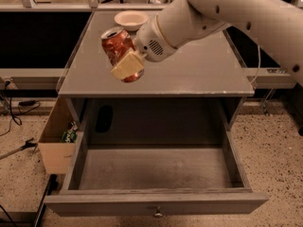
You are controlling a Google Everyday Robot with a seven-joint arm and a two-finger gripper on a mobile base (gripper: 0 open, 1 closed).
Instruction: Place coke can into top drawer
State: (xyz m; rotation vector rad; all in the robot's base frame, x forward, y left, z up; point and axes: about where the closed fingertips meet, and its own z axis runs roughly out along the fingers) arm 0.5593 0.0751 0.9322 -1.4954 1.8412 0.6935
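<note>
- Clamping the coke can [116, 44] in the gripper [124, 60], with one cream finger pad [128, 66] pressing across the can's side, in what looks like a firm grasp.
- Tilting the can, with its silver top pointing toward 11 o'clock and its base toward 5 o'clock.
- Holding it in the air over the front-left part of the cabinet top [199, 74], at about 11 o'clock from the middle of the view, and apparently not touching the surface.
- Reaching in from 2 o'clock with the white arm [227, 8], passing over the cabinet top.
- Standing pulled well out at 6 o'clock from the can: the top drawer [156, 203], showing a grey floor with a dark oval object at the back left, with its knob [157, 214] at the bottom edge of the view.
- Sitting at 12 o'clock from the can, well apart from it: a cream bowl [131, 19] near the far edge of the cabinet top, playing no part in the task.
- Resting at 9 o'clock from the drawer, just beside it: a cardboard box [56, 150] holding something green, off the likely path.
- Counting as done, judging from how things lie: opening the drawer, grasping the can and raising it.
- Remaining: carrying the can toward 6 o'clock past the front edge of the cabinet top, lowering it into the drawer, letting go and pulling the arm clear.
- Judging progress at roughly the halfway mark, with the placing itself not yet begun.
</note>
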